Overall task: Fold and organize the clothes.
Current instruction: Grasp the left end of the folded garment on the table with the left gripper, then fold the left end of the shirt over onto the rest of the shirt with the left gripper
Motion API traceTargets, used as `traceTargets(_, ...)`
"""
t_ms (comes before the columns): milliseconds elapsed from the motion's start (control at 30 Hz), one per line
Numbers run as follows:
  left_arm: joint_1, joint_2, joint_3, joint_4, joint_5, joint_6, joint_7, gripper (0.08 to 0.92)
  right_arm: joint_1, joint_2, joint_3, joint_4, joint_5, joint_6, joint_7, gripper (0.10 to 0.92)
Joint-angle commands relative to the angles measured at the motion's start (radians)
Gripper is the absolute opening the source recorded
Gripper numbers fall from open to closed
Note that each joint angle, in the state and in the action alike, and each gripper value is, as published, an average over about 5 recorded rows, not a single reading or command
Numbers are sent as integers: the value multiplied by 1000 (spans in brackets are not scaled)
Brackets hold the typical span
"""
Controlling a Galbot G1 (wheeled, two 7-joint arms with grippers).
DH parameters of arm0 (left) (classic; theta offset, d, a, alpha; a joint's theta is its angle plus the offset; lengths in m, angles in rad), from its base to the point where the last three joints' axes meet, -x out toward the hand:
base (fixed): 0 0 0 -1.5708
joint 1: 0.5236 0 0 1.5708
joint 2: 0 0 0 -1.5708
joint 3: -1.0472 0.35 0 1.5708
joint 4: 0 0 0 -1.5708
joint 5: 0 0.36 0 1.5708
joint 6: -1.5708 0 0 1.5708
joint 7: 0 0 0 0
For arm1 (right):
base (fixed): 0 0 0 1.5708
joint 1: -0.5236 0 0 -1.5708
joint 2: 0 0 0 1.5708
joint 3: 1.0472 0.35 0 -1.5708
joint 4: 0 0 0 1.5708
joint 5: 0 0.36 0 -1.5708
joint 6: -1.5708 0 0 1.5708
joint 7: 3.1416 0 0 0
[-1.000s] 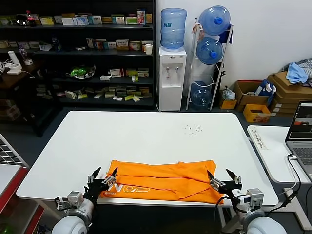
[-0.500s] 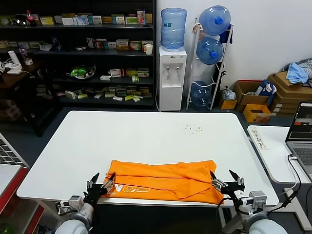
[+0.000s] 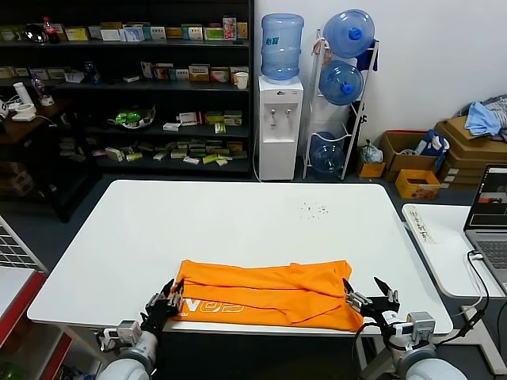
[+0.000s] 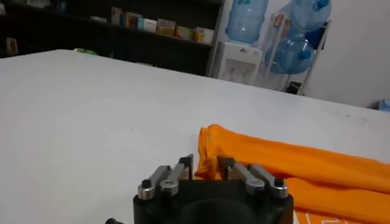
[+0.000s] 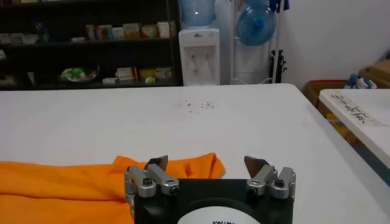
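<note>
The orange T-shirt [image 3: 269, 289] lies folded into a long strip along the near edge of the white table [image 3: 238, 214], with white lettering on its front fold. My left gripper [image 3: 165, 299] is at the strip's left end. In the left wrist view it [image 4: 205, 163] is open, with its jaws narrowed around the shirt's corner [image 4: 210, 143] and not clamped on it. My right gripper [image 3: 371, 299] is at the strip's right end. In the right wrist view it [image 5: 207, 161] is wide open, with the shirt's corner [image 5: 183, 167] between its fingers.
Small dark specks [image 3: 314, 209] lie on the far right of the table. A side table with a laptop [image 3: 489, 207] stands to the right. Shelves [image 3: 127, 87], a water dispenser [image 3: 280, 119] and boxes with a light blue cloth [image 3: 481, 117] are behind.
Both grippers have shifted slightly at the shirt's two ends, the right one outward. The left jaws have narrowed around the corner. The shirt has not moved.
</note>
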Motion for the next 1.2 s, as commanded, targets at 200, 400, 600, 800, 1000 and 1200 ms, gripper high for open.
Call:
traceTargets(200, 9, 13, 27, -62, -39, 31, -11, 147, 3, -1, 3, 3, 9, 1, 6, 823)
traceTargets(400, 3, 88, 34, -162, -80, 104, -45, 129, 19, -3, -5, 0, 14, 1, 12, 823)
traceTargets(600, -4, 200, -38, -217, -49, 145, -62, 129, 59, 5, -28, -15, 15, 6, 14, 823)
traceTargets(800, 17, 291, -187, -103, 145, 112, -25, 129, 114, 25, -66, -34, 7, 12, 15, 823)
traceTargets(1000, 11, 362, -320, 92, 310, 39, 4, 129, 153, 39, -97, -49, -3, 18, 14, 823)
traceTargets(1200, -22, 369, -478, 251, 669, -129, 22, 129, 151, 44, -105, -54, -11, 26, 10, 823)
